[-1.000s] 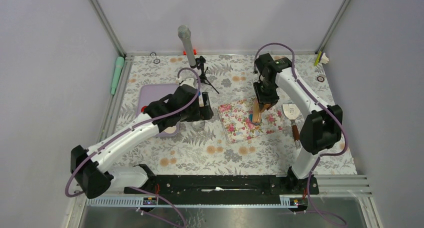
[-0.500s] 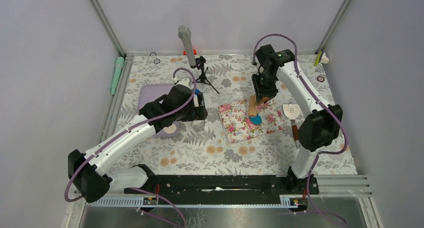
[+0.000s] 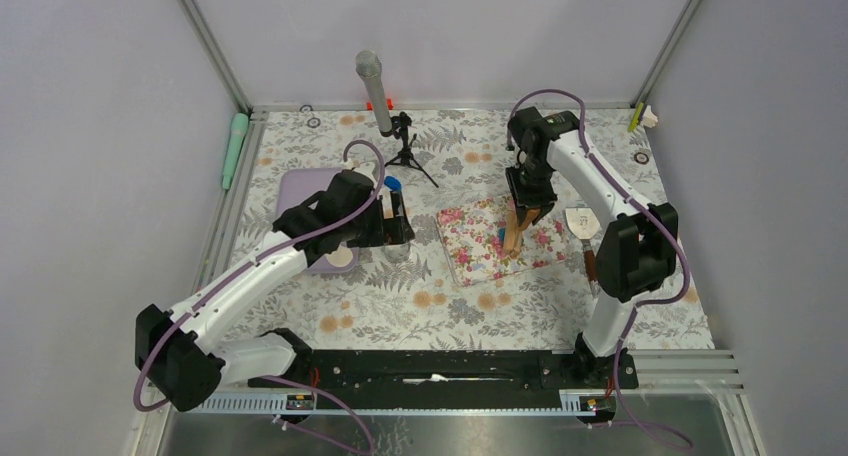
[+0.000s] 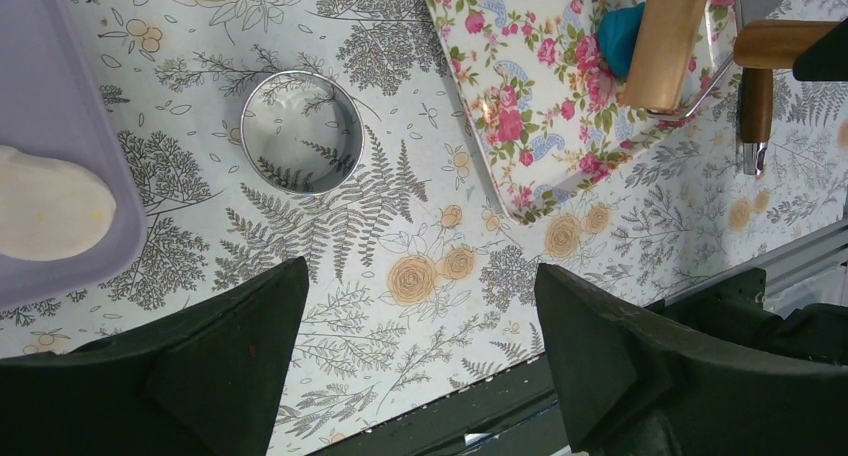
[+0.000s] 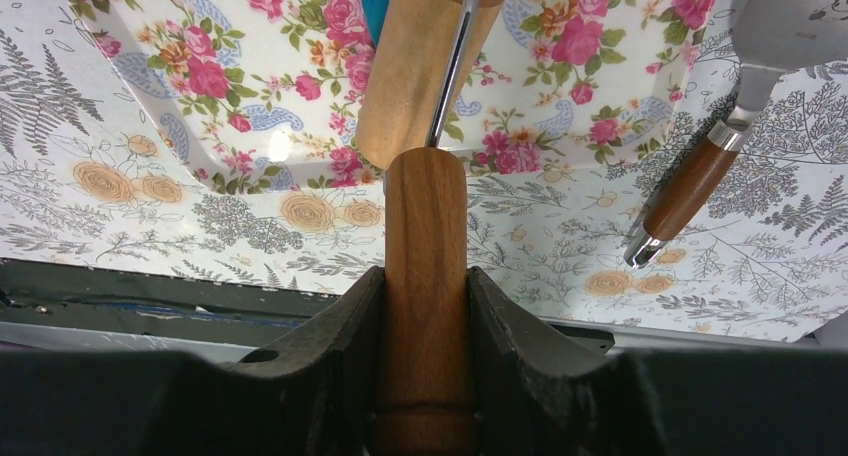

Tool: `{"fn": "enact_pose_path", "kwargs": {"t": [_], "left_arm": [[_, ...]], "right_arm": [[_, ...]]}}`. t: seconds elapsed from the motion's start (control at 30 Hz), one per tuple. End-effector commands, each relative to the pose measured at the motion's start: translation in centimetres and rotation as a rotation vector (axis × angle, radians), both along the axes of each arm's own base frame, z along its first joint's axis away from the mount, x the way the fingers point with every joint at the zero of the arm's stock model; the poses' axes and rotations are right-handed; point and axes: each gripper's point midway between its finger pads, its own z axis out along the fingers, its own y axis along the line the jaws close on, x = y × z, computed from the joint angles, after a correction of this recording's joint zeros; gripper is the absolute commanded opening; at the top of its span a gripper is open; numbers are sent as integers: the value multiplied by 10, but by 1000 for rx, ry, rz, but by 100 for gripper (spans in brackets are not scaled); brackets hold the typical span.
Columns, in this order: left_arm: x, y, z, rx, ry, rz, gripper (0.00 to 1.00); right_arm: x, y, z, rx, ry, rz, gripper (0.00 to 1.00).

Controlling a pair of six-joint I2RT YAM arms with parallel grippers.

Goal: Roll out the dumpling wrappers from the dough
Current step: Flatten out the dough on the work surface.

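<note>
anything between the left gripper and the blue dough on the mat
No; the roller drum lies on the dough on the floral mat, covering part of it, its handle clamped in the right gripper. Nothing lies on the table between the left gripper and the mat; the metal ring sits off to one side.

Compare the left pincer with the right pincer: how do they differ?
The left pincer is wide open and empty; the right pincer grips the roller by its handle. The left pincer hangs above the tablecloth near the metal ring; the right pincer is at the floral mat by the blue dough. Both have dark fingers.
</note>
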Motion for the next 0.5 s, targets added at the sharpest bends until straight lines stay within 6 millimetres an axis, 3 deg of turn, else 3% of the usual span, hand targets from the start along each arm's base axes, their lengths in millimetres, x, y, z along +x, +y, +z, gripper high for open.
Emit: {"fn": "enact_pose_path", "kwargs": {"t": [0.0,0.13,0.33,0.47], "left_arm": [[8,-9,6,-36,-22,-27,91],[8,-11,5,-48,-9,-32,92],[6,-9,-1,-31,-1,-52,92],[5,-14,-5,-32,30,-75,92]], "right_arm": [[12,1,4,13,-7,-7,0],[18,-4,-12,-9,21,-34,0],[12,-8,-43,-36,90,-50,0],[16,-2,-48,-12,94,-57,0]]}}
